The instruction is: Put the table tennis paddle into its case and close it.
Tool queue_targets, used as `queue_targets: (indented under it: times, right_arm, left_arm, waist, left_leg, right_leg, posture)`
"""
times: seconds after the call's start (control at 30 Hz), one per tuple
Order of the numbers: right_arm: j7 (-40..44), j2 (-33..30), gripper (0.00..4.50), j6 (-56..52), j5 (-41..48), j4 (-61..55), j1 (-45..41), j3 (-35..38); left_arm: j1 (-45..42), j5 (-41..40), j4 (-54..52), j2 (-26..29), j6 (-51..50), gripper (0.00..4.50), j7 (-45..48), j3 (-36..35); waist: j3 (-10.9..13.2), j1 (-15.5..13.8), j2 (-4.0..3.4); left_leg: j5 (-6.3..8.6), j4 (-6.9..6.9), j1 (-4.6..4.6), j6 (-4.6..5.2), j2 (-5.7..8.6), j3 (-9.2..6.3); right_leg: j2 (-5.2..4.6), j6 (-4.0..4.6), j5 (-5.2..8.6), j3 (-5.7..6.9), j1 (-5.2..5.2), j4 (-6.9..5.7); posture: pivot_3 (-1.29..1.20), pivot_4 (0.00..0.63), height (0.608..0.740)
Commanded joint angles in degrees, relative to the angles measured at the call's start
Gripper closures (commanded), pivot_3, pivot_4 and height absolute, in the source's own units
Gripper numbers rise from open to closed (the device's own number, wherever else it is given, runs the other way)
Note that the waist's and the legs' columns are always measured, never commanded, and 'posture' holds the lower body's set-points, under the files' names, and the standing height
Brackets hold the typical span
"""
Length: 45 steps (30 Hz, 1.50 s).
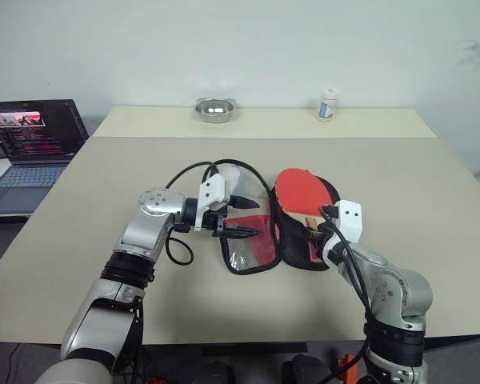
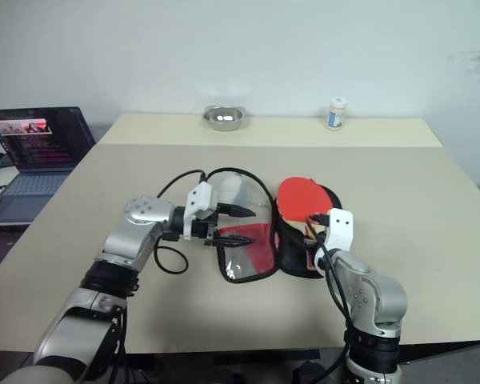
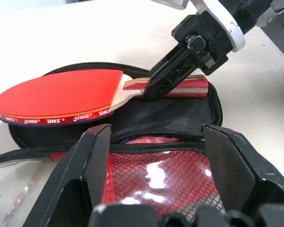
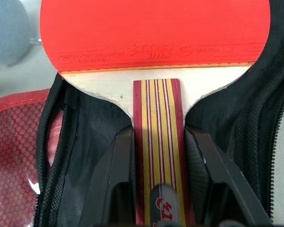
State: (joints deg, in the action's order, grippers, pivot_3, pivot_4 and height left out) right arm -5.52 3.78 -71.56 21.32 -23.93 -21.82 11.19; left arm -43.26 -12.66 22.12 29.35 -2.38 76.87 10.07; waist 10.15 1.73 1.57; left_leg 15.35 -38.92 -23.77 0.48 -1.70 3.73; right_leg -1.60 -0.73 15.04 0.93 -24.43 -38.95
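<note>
Table (image 1: pixel 432 208): tan top, light wall behind.

Case (image 1: pixel 252 254): lying unzipped and spread flat near the front middle of the table; red flap with mesh pocket folded out toward the left, black-lined half to the right.

Paddle (image 1: pixel 294 190): red face up, resting on the black-lined half of the case, round head toward the far side and reaching past the case's far edge, striped wooden handle toward the near side.

Right gripper (image 4: pixel 157 189): fingers clamped on either side of the paddle's handle, low over the black lining.

Left gripper (image 1: pixel 242 218): pointing rightward, fingers spread apart, grasping nothing; poised over the red mesh flap, lower finger close above it.

Metal bowl (image 1: pixel 214 110): far edge of the table, centre.

Small white jar (image 1: pixel 328 104): far edge, right of the bowl.

Laptop (image 1: pixel 30 144): open, lit screen, on a separate surface left of the table.
</note>
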Motion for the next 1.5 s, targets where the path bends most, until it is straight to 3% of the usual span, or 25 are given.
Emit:
queue_targets:
  times: [0.03,0.3,0.5,0.6,0.77,0.93,1.1,1.33,1.5]
  right_arm:
    - [-0.08,0.62,2.72,2.07,0.01,-1.75,-0.41,0.46]
    - [1.25,-0.86,0.09,0.96,0.66,-5.23,-0.13,-1.98]
    - [13.7,-18.25,0.04,-3.18,6.05,-17.28,-0.15,-8.4]
    - [22.88,-24.68,0.04,-5.27,14.77,-22.21,-0.88,-2.38]
    - [32.76,-35.74,0.04,-0.55,21.02,-24.21,-1.23,4.55]
    - [38.6,-41.6,0.04,5.21,24.54,-22.58,0.57,9.3]
    - [44.23,-48.06,0.04,6.87,30.92,-19.72,1.05,15.17]
    - [46.76,-53.9,0.04,8.97,35.02,-18.72,3.74,16.66]
    - [46.07,-55.32,0.04,10.52,36.1,-18.28,4.99,16.45]
  left_arm:
    - [-0.25,-0.1,-1.77,0.21,0.49,1.16,-0.35,-0.67]
    - [0.05,0.04,-1.35,0.4,1.04,1.16,-0.4,-0.86]
    - [1.21,-0.16,-1.48,2.07,0.24,1.16,-1.78,-2.35]
    - [1.75,-0.56,-1.38,3.9,-0.49,1.16,-2.36,-3.62]
    - [1.15,-1.73,-0.86,7.32,-2.28,1.16,-1.18,-5.68]
    - [4.1,-1.62,-1.18,10.81,-2.58,1.16,0.77,-6.13]
    - [6.85,2.24,5.5,14.84,0.84,1.16,0.41,-5.93]
    - [4.8,5.28,11.71,14.34,4.4,1.16,-2.15,-5.64]
    - [1.84,6.31,14.52,10.68,5.24,1.16,-4.39,-5.02]
  waist:
    - [0.0,0.0,0.0]
    - [0.0,0.01,0.0]
    - [-0.01,-0.02,0.02]
    - [-0.01,-0.03,0.02]
    - [0.0,-0.03,0.04]
    - [0.0,-0.05,0.04]
    - [0.0,-0.05,0.06]
    - [0.01,-0.58,0.12]
    - [-0.01,-1.11,0.17]
  left_leg:
    - [0.0,0.0,0.0,0.0,0.0,0.0]
    - [0.0,0.0,0.01,0.0,-0.01,-0.01]
    - [0.01,-0.02,-0.01,0.01,0.03,0.01]
    - [0.01,-0.01,0.0,0.01,-0.03,-0.06]
    - [0.01,-0.03,0.01,0.01,-0.05,-0.19]
    - [0.01,-0.01,0.06,0.01,-0.05,-0.18]
    - [0.01,-0.02,0.07,0.01,-0.05,-0.13]
    - [0.0,-0.03,0.07,0.01,-0.01,-0.2]
    - [0.0,-0.06,0.06,0.01,0.06,-0.19]
  right_leg:
    - [0.0,0.0,0.0,0.0,0.0,0.0]
    - [0.01,0.0,0.0,0.0,0.0,-0.01]
    - [-0.02,0.0,0.0,0.0,0.01,0.05]
    - [0.03,-0.01,0.0,0.04,0.02,0.04]
    - [0.08,-0.01,0.01,0.17,0.08,0.02]
    - [0.08,-0.01,0.01,0.17,0.11,0.02]
    - [0.06,0.0,0.0,0.11,0.1,0.04]
    - [-0.28,-0.01,0.0,0.26,0.18,0.04]
    - [-0.34,-0.01,0.0,0.26,0.2,0.04]
  posture:
    - [0.0,0.15,0.74]
    - [0.0,0.15,0.74]
    - [0.0,0.15,0.74]
    - [0.0,0.15,0.74]
    - [0.0,0.15,0.74]
    - [0.0,0.15,0.74]
    - [0.0,0.15,0.74]
    - [0.0,0.15,0.74]
    - [0.0,0.15,0.74]
